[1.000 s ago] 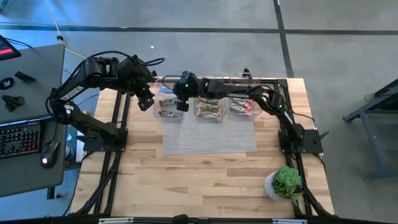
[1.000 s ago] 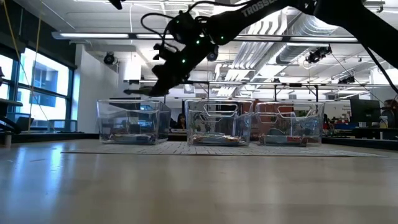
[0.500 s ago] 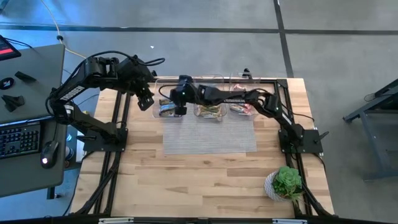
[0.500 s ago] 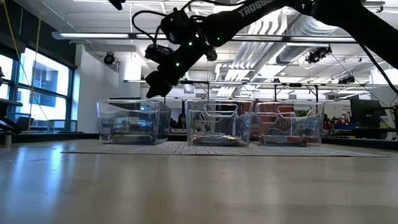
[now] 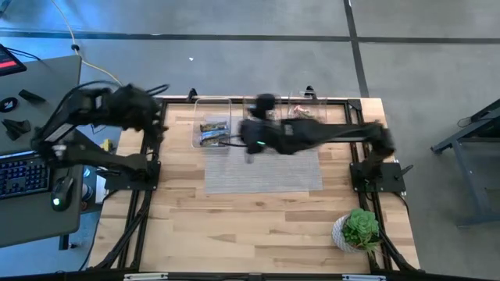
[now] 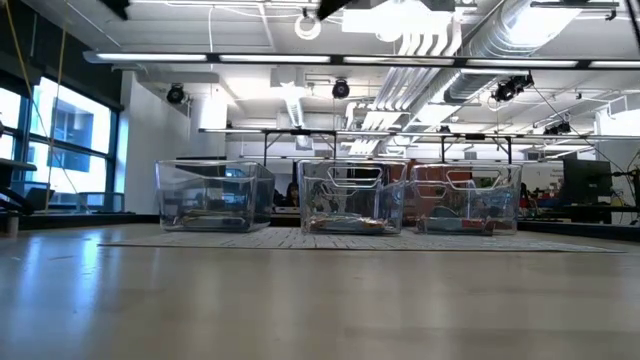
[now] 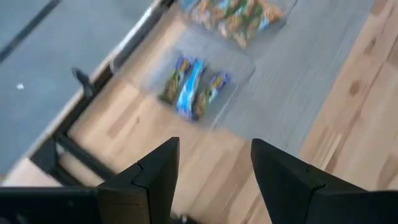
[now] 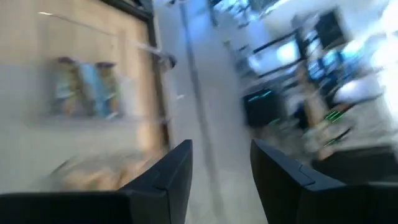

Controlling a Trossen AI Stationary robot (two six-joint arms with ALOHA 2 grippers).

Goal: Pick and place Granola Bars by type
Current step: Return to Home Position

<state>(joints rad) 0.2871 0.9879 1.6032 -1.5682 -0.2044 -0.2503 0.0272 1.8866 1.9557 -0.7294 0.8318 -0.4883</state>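
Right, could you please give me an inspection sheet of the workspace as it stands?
Surface: wooden table, grey mat by the bins.
Job's things: one blue and two brown/green granola bars in left bin; tan/green bars in middle bin; right bin unclear.
Clutter: potted plant.
Grippers: left gripper open, empty, at table's left edge; right gripper open, empty, near the bins.
Cables: one cable on the floor.
Surroundings: desk with keyboard.

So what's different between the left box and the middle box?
The left box holds one blue-wrapped bar between two brown-and-green ones; the middle box holds tan-and-green bars. From above, the left box lies uncovered, while the right arm stretches over the middle box. Both are clear plastic, side by side on the table.
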